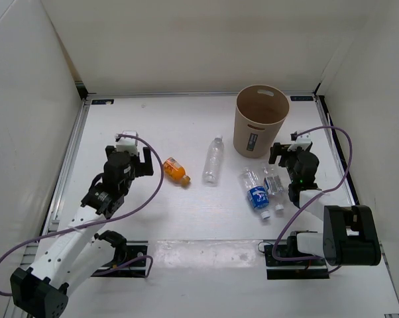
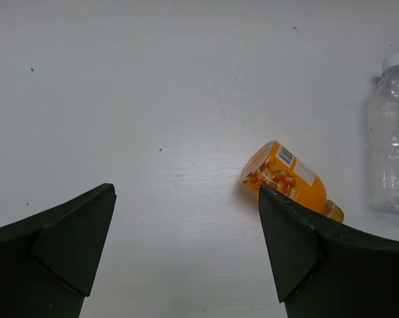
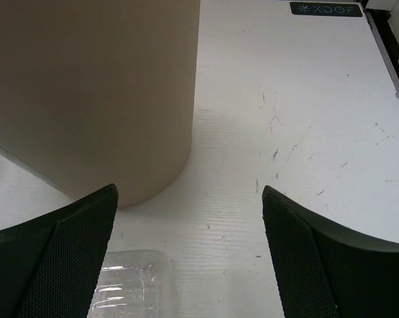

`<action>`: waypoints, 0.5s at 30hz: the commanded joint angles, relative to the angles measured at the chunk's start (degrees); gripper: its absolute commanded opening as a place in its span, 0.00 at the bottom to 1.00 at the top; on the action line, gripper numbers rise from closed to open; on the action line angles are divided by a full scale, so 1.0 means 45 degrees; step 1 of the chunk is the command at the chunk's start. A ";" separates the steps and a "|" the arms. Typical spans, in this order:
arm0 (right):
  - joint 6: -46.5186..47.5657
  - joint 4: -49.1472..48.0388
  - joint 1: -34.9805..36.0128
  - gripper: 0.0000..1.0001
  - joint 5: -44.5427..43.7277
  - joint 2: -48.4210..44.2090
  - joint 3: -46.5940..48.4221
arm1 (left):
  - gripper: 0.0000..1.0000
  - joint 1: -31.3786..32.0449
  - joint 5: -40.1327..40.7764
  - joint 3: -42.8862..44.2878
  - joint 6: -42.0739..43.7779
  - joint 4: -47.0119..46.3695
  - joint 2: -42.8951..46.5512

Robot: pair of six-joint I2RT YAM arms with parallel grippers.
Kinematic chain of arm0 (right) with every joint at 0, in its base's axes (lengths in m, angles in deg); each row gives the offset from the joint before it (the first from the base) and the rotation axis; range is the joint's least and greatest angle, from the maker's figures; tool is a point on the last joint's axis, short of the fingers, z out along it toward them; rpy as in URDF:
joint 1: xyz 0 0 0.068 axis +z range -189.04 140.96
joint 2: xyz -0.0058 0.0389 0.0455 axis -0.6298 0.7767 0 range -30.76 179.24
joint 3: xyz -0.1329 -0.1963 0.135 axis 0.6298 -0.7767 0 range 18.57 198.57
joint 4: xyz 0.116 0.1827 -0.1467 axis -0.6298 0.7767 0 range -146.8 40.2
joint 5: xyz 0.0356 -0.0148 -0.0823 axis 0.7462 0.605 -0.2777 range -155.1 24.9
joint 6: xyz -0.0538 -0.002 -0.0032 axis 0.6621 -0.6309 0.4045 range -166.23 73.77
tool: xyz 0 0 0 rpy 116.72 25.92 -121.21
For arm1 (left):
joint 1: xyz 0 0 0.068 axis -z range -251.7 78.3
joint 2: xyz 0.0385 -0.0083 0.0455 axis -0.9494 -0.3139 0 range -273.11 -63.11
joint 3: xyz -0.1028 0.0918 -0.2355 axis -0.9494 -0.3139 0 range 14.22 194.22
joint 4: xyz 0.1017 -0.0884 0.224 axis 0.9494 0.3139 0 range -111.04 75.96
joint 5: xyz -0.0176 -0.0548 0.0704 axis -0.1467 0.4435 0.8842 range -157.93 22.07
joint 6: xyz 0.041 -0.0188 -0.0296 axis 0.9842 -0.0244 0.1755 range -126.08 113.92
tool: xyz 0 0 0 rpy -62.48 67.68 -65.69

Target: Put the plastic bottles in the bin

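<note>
The tan round bin (image 1: 260,120) stands at the back right. An orange bottle (image 1: 175,170) lies left of centre, and a slim clear bottle with a white cap (image 1: 214,159) lies beside it. A clear bottle with a blue label (image 1: 255,192) and a short clear bottle (image 1: 274,180) lie in front of the bin. My left gripper (image 1: 130,156) is open and empty just left of the orange bottle (image 2: 285,173), which sits behind its right finger. My right gripper (image 1: 289,151) is open and empty, right of the bin (image 3: 93,93) and over the short bottle.
White walls enclose the table on three sides. A grey rail runs along the left edge and a black one along the right. The slim bottle (image 2: 390,139) shows at the right of the left wrist view. The end of a clear bottle (image 3: 130,285) shows low in the right wrist view.
</note>
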 commanded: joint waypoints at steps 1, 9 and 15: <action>0.0120 -0.0276 0.0089 0.90 -0.0327 -0.0069 0.0323 | 0.99 0.0028 0.0289 0.0461 -0.1920 0.1481 -0.0075; 0.0081 -0.0315 -0.0048 0.90 -0.0113 -0.0050 0.0342 | 0.99 -0.0479 0.0000 0.2119 -0.4152 0.4566 -0.0737; -0.0016 -0.0257 -0.0458 0.90 0.0787 -0.0030 0.0362 | 0.99 -0.2370 -0.2086 0.3389 -0.5868 0.4338 -0.3059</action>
